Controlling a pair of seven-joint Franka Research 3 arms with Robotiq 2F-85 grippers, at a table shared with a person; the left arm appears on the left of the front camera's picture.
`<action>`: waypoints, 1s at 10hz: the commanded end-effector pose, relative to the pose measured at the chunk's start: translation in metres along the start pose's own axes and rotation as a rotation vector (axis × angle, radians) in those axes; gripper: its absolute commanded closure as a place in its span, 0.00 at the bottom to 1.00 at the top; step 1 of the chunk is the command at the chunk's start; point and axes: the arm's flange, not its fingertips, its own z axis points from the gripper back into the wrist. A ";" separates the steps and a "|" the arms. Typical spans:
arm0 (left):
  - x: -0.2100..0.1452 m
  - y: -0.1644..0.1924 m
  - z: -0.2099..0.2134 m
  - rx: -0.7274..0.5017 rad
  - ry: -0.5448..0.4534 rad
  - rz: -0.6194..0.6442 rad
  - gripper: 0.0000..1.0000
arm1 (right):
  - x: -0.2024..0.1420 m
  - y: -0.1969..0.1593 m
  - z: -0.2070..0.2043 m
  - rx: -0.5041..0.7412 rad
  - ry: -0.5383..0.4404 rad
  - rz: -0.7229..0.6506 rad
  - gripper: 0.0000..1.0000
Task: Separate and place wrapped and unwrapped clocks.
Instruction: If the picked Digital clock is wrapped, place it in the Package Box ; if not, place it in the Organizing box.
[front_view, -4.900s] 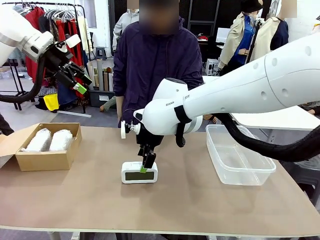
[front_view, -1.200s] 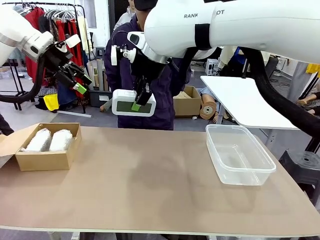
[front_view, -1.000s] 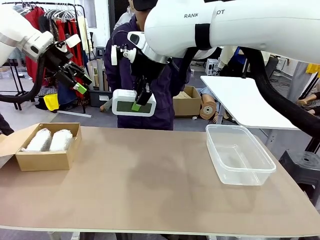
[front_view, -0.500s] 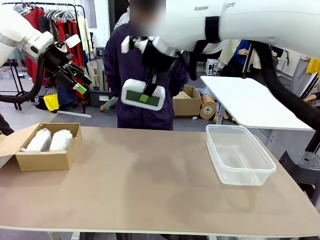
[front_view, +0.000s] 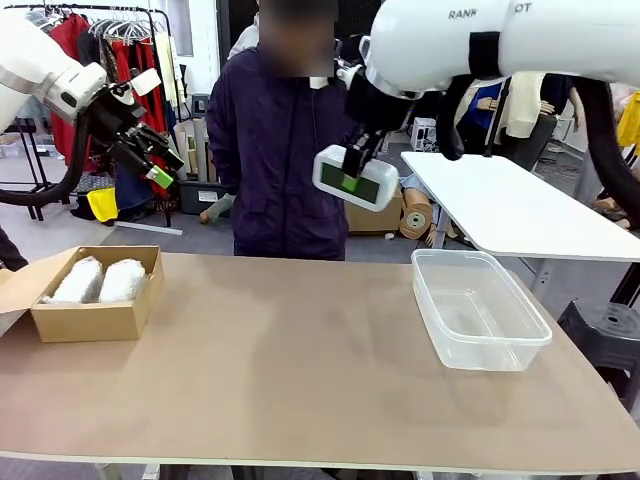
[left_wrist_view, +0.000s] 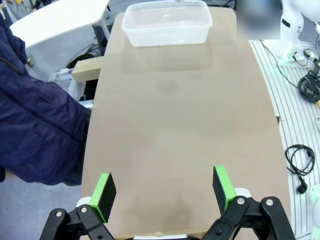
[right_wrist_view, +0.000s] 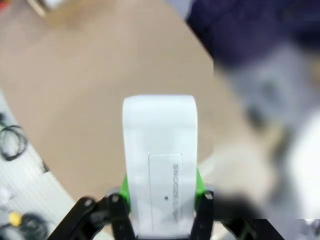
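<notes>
Our right pincer (front_view: 352, 172) grips the small white digital clock with dark display (front_view: 349, 181), high and just left of the clear plastic tub (front_view: 478, 310). We swing it level over the tub, lowering before release. Left pincer (front_view: 158, 160) gapes empty.

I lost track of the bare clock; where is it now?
In the front view the white clock hangs in the right gripper, high above the table, up-left of the clear plastic tub.

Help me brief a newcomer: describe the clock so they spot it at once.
Look above the brown table, high over its far edge. The right gripper holds the clock in mid-air: smooth, white, with a dark display, unlike the lumpy bubble-wrap bundles in the cardboard box.
</notes>
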 end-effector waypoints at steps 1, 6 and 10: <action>0.000 -0.001 0.002 -0.007 0.004 -0.018 0.00 | -0.036 -0.006 0.008 -0.045 0.048 -0.196 1.00; 0.000 -0.001 0.002 -0.007 0.004 -0.018 0.00 | -0.110 -0.030 0.005 -0.099 0.109 -0.545 1.00; 0.000 -0.001 0.002 -0.007 0.004 -0.018 0.00 | -0.100 -0.033 0.001 -0.076 0.111 -0.498 1.00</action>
